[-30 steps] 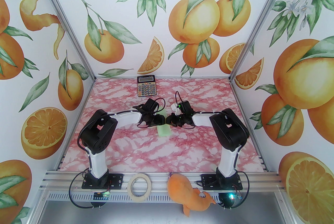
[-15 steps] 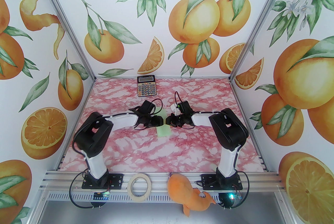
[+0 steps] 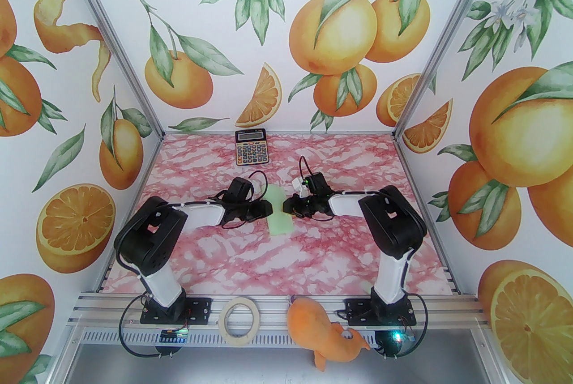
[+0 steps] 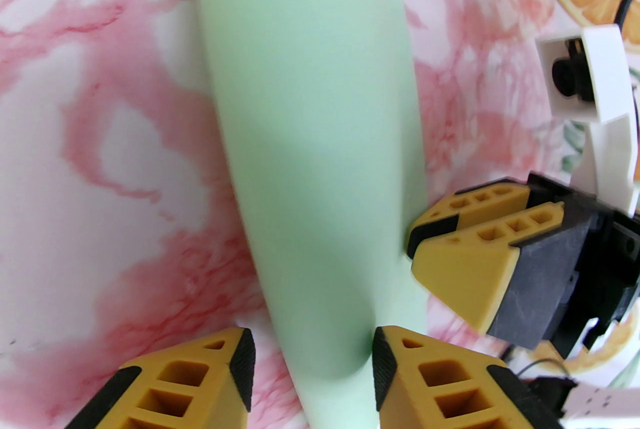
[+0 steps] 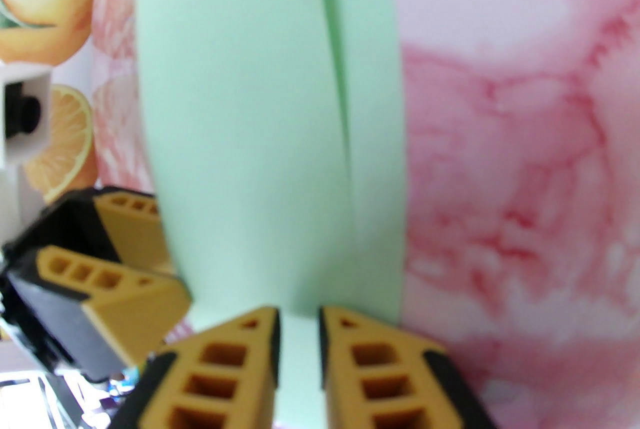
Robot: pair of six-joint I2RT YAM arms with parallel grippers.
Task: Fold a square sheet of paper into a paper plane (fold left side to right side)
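Top view: see the square sheet of paper [image 3: 278, 214] folded into a strip mid-table, long axis near-to-far, flanked by left gripper [image 3: 270, 208] and right gripper [image 3: 285, 205], equally near, arms bent low inward. Left wrist: straddles the strip's left long edge, jaws spread. Right wrist: sits over the strip's edge, jaws narrowly parted, apparently pinching nothing.

Paper [image 3: 278, 216]: a pale green sheet, folded lengthwise into a narrow band, lay near the middle of the pink-marbled worktop [image 3: 224, 257], its long axis running from near to far. The layers did not lie flat. The upper one bowed upward, and its long free edge left a thin strip of the lower layer exposed.
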